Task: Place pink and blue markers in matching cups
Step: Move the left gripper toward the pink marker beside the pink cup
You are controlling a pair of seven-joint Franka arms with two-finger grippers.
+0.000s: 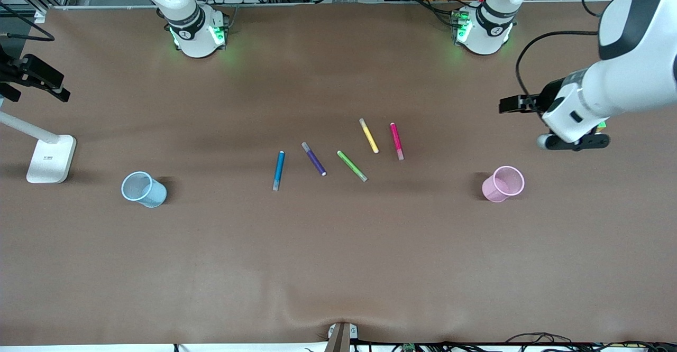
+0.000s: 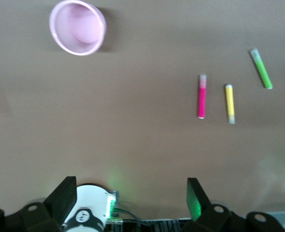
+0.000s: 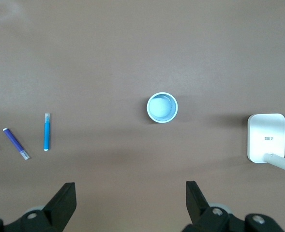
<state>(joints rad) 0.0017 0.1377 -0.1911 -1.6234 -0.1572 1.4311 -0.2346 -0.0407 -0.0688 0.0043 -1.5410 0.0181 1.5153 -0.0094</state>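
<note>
The table (image 1: 338,267) is covered with a matte brown sheet that has soft folds. Five slim round markers lie in a loose row near its middle. The blue marker (image 1: 278,170) is at the right arm's end of the row; the pink marker (image 1: 396,140) is at the left arm's end, beside the yellow marker (image 1: 368,135). Both have a pale cap. Between them lie the purple marker (image 1: 313,158) and the green marker (image 1: 352,165).

The blue cup (image 1: 143,188) and the pink cup (image 1: 503,184) are translucent plastic with rounded rims. They stand upright, well apart from the markers.

The left gripper (image 2: 132,195) hangs over bare table near the pink cup, fingers spread and holding nothing. The right gripper (image 3: 131,200), also spread, is above the blue cup's area. A white stand base (image 1: 51,158) is near the blue cup.
</note>
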